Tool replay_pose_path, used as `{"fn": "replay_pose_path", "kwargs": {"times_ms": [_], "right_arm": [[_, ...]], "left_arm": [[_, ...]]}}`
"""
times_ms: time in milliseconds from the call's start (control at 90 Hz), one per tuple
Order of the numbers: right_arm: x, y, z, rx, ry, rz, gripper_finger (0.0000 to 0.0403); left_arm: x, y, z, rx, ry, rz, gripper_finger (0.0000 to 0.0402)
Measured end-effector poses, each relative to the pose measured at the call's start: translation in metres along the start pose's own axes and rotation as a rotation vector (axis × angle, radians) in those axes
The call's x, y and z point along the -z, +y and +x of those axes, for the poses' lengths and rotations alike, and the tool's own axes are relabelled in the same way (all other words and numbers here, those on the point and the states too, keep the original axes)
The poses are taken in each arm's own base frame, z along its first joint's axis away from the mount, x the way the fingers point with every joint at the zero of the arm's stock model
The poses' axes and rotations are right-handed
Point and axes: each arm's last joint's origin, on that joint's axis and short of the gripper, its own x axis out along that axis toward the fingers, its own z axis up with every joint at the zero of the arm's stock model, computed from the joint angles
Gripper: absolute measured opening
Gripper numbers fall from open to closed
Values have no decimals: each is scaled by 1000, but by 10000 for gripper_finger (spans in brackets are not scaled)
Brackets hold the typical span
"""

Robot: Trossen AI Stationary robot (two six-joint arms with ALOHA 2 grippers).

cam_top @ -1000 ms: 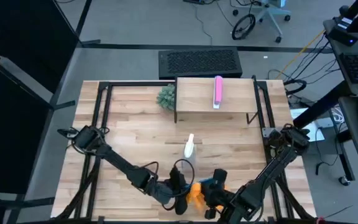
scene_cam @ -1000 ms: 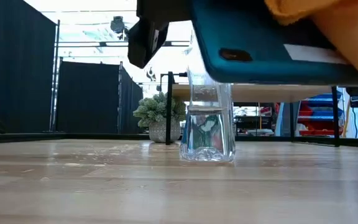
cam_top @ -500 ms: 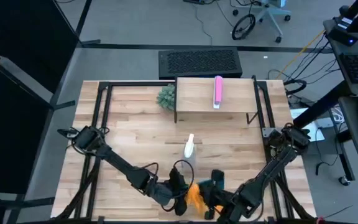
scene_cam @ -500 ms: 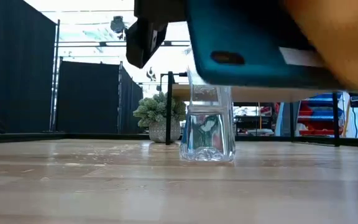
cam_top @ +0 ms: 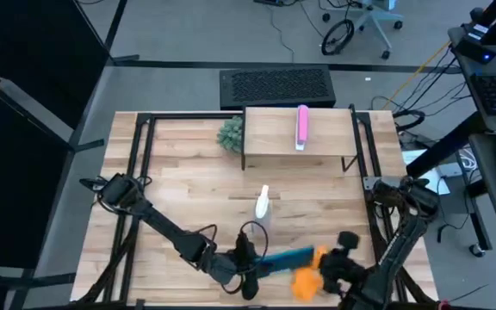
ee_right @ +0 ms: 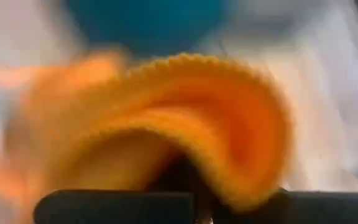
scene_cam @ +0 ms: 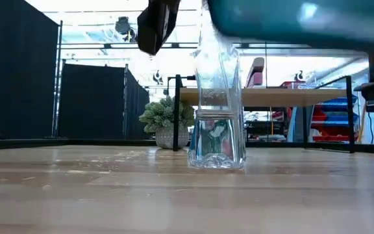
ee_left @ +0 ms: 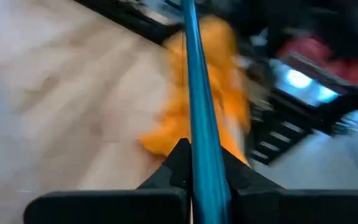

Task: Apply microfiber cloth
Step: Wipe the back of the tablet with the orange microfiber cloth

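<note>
**Microfiber cloth bunched in the right claw, beside the teal tablet's end**

From above, the microfiber cloth (cam_top: 305,281) is a bright orange wad near the front edge of the desk (cam_top: 188,189), touching or just short of the right end of the teal tablet (cam_top: 284,258). The right claw (cam_top: 324,277) sits directly on the cloth's right side, its arm running back toward the desk's right rear. The left claw (cam_top: 250,263) holds the tablet's left end, so the tablet reaches from it toward the cloth. Behind them a clear spray bottle (cam_top: 263,202) stands upright mid-desk. Farther back, a small green plant (cam_top: 230,133) sits beside a raised wooden shelf (cam_top: 274,133), and a pink bar (cam_top: 301,126) lies on that shelf.

At desk height, the tablet (scene_cam: 304,23) fills the upper right, raised off the wood, with a dark part of the arm at the top centre. The bottle (scene_cam: 217,123) stands below it, liquid in its lower part, and the plant (scene_cam: 165,120) is behind it. The cloth scarcely shows here.

In the left wrist view, the left claw (ee_left: 194,171) is closed on the tablet (ee_left: 199,112), seen edge-on as a thin teal strip; the cloth (ee_left: 197,106) lies behind it, above the desk surface.

In the right wrist view, the right claw (ee_right: 185,190) pinches a fold of the cloth (ee_right: 185,124), which arches over the fingers, with a blurred teal shape beyond it.
</note>
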Motion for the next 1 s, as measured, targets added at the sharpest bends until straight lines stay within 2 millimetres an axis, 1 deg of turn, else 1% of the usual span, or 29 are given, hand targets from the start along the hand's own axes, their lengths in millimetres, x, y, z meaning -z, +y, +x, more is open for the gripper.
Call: {"fn": "replay_pose_path", "kwargs": {"times_ms": [78, 211, 300, 400, 511, 611, 733, 856, 1000], "right_arm": [[11, -4, -5, 30, 52, 5, 0], [24, -2, -13, 3, 30, 11, 6], [27, 0, -15, -17, 22, 12, 11], [27, 0, -15, -11, 42, 86, 28], [29, 0, -15, -16, 88, 128, 73], [29, 1, -15, -22, 93, 160, 127], [26, 3, -20, -48, 94, 145, 197], [18, 6, -35, -115, 97, 117, 252], [5, 6, -61, -210, 78, 58, 287]], "left_arm": [[-1, -2, 0, 16, -4, -6, 4], [-2, -3, 0, 20, -26, 5, 4], [-1, -3, -1, 19, -21, 11, 4], [-2, -3, -1, 25, -28, 19, 4], [-2, -2, 0, 19, -26, 25, 4], [-2, -2, 0, 17, -28, 31, 4], [0, -3, -1, 19, -25, 63, 4], [0, -4, -1, 20, -25, 100, 4], [1, -3, -1, 18, -20, 164, 4]]}}
